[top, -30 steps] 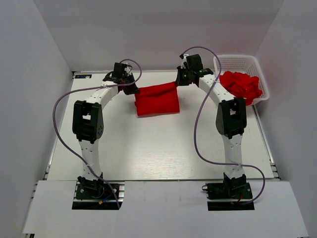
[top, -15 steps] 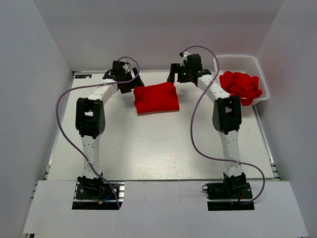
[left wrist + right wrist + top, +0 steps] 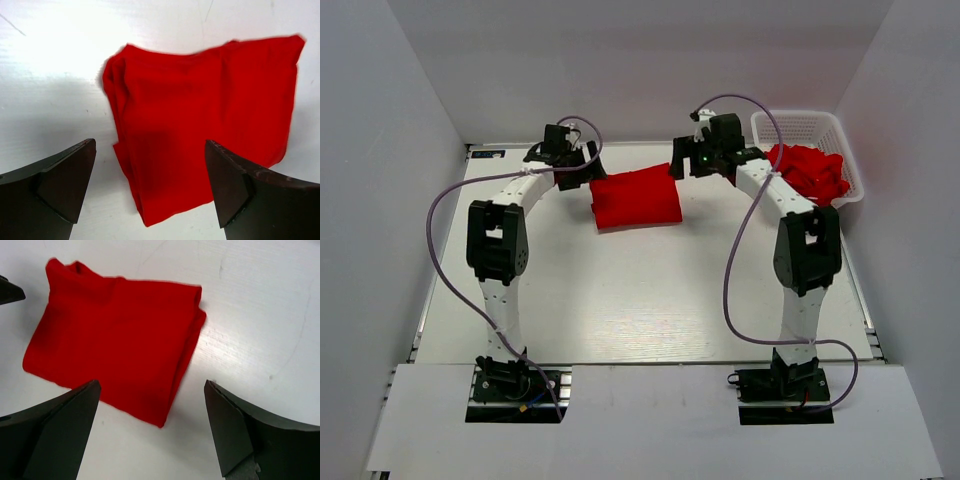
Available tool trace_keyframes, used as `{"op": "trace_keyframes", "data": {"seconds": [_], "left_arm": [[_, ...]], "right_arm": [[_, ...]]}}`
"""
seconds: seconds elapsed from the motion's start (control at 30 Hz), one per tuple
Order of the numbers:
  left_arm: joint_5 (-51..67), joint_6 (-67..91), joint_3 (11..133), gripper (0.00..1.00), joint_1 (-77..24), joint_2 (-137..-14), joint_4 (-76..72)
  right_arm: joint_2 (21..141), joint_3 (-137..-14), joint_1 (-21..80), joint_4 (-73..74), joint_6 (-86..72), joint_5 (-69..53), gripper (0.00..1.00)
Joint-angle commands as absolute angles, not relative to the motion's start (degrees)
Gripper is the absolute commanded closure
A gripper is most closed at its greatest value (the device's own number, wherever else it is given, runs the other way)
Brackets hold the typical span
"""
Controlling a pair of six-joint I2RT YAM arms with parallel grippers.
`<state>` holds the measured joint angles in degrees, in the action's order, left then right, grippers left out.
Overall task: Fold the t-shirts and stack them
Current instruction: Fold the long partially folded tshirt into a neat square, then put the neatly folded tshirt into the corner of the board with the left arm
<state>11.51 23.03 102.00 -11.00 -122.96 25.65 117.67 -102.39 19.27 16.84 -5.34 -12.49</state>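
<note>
Where my two arms reach: the far middle of the white table (image 3: 620, 290), one arm at each end of the folded t-shirt (image 3: 637, 200).
Folded t-shirt: bright red, lying flat on the table as a rough rectangle several layers thick. Nothing grips it.
Left pincer (image 3: 586, 174): spread wide and empty, at the shirt's left end. From above I cannot tell whether it touches the cloth.
Left wrist view: my two dark fingers (image 3: 60, 185) stand well apart at the bottom edge, with the shirt's nearest corner between them. The left finger sits over bare table, and the right one overlaps the shirt's edge in the picture. Layered fold edges run down the shirt's left side, a detail the overhead view does not resolve.
Right pincer (image 3: 682, 166): spread wide and empty, at the shirt's far right corner.
Right wrist view: fingers (image 3: 240, 435) well apart, with the shirt between and beyond them and its stacked edges showing on the right side. A dark tip (image 3: 10, 291) juts in at the left edge beside the shirt's far end.
Remaining t-shirts (image 3: 807, 172): a crumpled red heap in the white mesh basket (image 3: 810, 122) at the table's far right corner. Only the overhead view shows it.
Heap count: cannot tell.
Purple cable (image 3: 432, 240): loops alongside each arm, shown in the overhead view only.
</note>
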Motion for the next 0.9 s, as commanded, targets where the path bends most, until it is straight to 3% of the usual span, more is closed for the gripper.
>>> {"op": "trace_keyframes", "data": {"seconds": [0.0, 0.2, 0.5, 0.63, 0.87], "left_arm": [[12.30, 21.01, 98.88, 0.00, -11.60, -119.09, 26.64], [13.01, 21.01, 97.56, 0.00, -12.82, -121.90, 24.70], [0.02, 19.69, 103.88, 0.00, -16.00, -128.30, 33.38], [-0.09, 19.69, 103.81, 0.00, -16.52, -129.55, 34.72], [0.70, 20.21, 102.75, 0.11, -17.05, -132.01, 34.72]], "right_arm": [[111.02, -95.22, 19.07, 15.30, -6.41, -10.46, 0.10], [104.69, -88.61, 18.90, 14.41, -7.64, -8.44, 0.10], [99.85, -82.18, 18.72, 14.85, -8.43, -5.98, 0.10], [99.23, -81.21, 18.81, 14.86, -8.44, -5.54, 0.10], [98.79, -80.60, 18.81, 15.03, -9.05, -5.19, 0.10]]}}
